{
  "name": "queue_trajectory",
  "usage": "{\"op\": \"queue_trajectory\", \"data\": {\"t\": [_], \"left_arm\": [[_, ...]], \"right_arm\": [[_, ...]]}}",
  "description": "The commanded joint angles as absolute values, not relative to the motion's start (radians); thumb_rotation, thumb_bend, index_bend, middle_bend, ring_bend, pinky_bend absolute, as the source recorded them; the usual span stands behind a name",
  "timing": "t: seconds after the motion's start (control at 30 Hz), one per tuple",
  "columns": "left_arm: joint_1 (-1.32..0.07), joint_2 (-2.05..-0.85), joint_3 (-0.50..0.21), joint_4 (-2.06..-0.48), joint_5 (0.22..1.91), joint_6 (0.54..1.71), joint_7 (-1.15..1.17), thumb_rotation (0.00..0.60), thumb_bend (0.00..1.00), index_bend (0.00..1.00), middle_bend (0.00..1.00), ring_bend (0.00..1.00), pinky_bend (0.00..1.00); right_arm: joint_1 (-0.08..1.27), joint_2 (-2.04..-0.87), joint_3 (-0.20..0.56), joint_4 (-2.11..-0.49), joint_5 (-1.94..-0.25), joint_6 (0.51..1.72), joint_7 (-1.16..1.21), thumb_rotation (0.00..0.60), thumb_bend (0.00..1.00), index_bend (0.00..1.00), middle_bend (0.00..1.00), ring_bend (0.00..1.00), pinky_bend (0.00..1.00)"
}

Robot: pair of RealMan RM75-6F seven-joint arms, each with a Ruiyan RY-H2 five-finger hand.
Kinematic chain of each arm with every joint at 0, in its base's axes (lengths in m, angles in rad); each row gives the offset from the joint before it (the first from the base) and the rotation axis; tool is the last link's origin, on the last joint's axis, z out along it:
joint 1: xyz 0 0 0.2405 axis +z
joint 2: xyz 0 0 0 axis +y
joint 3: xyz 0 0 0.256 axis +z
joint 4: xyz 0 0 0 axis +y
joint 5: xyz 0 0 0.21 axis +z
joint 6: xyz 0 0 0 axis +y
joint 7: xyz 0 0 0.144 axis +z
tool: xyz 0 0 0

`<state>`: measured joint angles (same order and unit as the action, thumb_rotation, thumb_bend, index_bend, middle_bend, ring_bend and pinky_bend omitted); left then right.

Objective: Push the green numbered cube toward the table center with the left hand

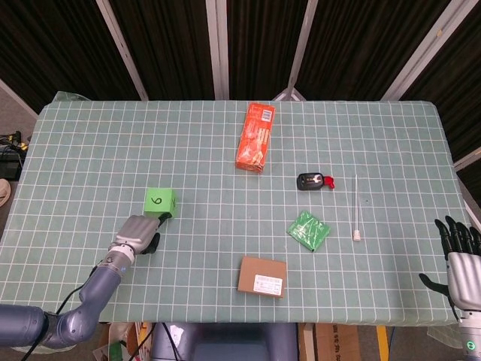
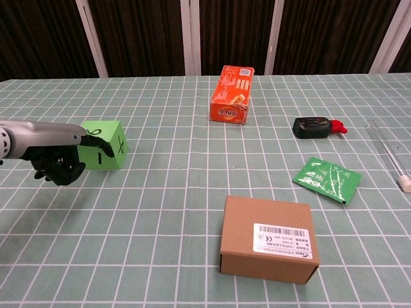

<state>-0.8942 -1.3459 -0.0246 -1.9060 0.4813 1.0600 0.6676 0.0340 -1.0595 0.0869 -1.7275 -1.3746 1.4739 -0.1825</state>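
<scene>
Head view. The green numbered cube (image 1: 159,201), matte bright green with sharp edges and a handwritten black digit on its top face, sits on the left half of the table (image 1: 391,143), nearer the front edge than the far one. The left hand (image 1: 140,232) lies just near-left of the cube, silver back uppermost, dark fingers reaching to the cube's near side; it holds nothing, and how the fingers are set cannot be told here. The right hand (image 1: 460,259) stands at the near right corner, off the table edge, dark fingers extended and spread, empty. The table carries a pale green cloth with a white grid. Also shown: a glossy orange carton (image 1: 255,137), a small black object with a red tip (image 1: 316,181), a thin clear tube (image 1: 355,207), a flat green packet (image 1: 309,230), and a plain cardboard box (image 1: 262,276) with a white label.

Chest view. The green numbered cube (image 2: 104,145) shows black marker strokes on its front face. The left hand (image 2: 48,146) meets its left side with one finger extended along the upper edge, the others curled below.
</scene>
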Motion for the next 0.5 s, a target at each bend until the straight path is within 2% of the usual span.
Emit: {"op": "queue_trajectory", "data": {"t": [0.03, 0.5], "left_arm": [[-0.903, -1.363, -0.032, -1.903, 0.465, 1.073, 0.679, 0.600, 0.90, 0.15, 0.83, 0.70, 0.68], [-0.922, -1.403, -0.063, -1.849, 0.416, 1.096, 0.691, 0.600, 0.90, 0.15, 0.83, 0.70, 0.68]], "right_arm": [[0.036, -1.058, 0.085, -1.725, -1.373, 1.465, -0.180, 0.600, 0.04, 0.06, 0.00, 0.00, 0.00], [0.046, -1.054, 0.087, -1.718, -1.358, 1.442, -0.172, 0.600, 0.04, 0.06, 0.00, 0.00, 0.00]]}}
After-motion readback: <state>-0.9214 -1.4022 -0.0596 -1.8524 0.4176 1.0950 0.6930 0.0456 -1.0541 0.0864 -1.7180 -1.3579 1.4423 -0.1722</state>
